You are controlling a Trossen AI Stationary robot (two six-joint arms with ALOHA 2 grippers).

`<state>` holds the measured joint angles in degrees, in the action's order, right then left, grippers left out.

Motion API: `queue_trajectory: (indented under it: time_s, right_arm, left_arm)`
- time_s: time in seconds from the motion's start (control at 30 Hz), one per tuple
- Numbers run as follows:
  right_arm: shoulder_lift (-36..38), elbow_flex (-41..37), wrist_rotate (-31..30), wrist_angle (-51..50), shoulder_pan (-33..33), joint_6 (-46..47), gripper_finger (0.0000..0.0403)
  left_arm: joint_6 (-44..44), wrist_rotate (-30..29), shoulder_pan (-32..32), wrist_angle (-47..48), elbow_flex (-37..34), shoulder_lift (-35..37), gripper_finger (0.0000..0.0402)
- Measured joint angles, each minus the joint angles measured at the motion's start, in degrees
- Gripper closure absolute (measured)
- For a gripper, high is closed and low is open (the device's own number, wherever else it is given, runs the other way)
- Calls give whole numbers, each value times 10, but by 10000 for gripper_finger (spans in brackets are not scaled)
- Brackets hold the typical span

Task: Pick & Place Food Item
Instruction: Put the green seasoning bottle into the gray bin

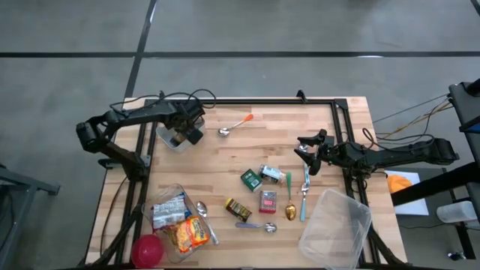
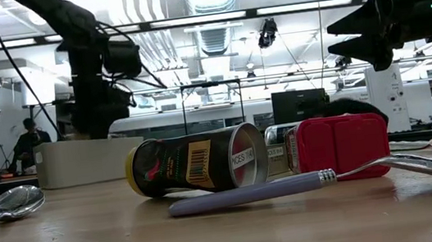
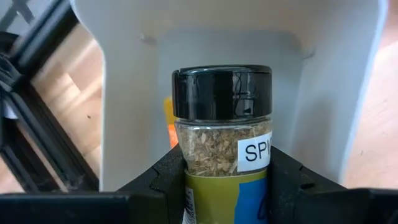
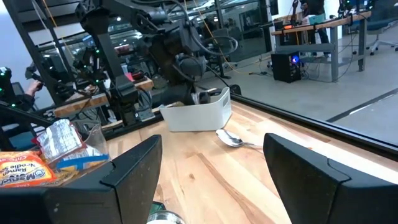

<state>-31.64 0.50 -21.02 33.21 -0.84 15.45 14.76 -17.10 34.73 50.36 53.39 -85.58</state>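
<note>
The left gripper [image 3: 227, 186] is clamping a black-capped spice jar [image 3: 222, 134] between its fingers [image 3: 165, 180], over the white bin [image 3: 249, 43] just beyond the fingertips. The jar's white label is showing "SPI"; dried herbs are filling it above a green and blue wrapper. The right gripper [image 4: 211, 180] is waiting with fingers wide apart, holding nothing.

Left gripper [image 3: 225, 186] clamps a spice jar [image 3: 222, 124] — over the white bin [image 3: 323, 93].
</note>
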Motion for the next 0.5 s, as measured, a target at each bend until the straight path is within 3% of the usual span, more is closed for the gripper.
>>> queue_trajectory:
  time_s: [0.5]
  right_arm:
    - [0,0,0,0,0,0,126]
  left_arm:
    - [2,43,3,-19,-13,0,242]
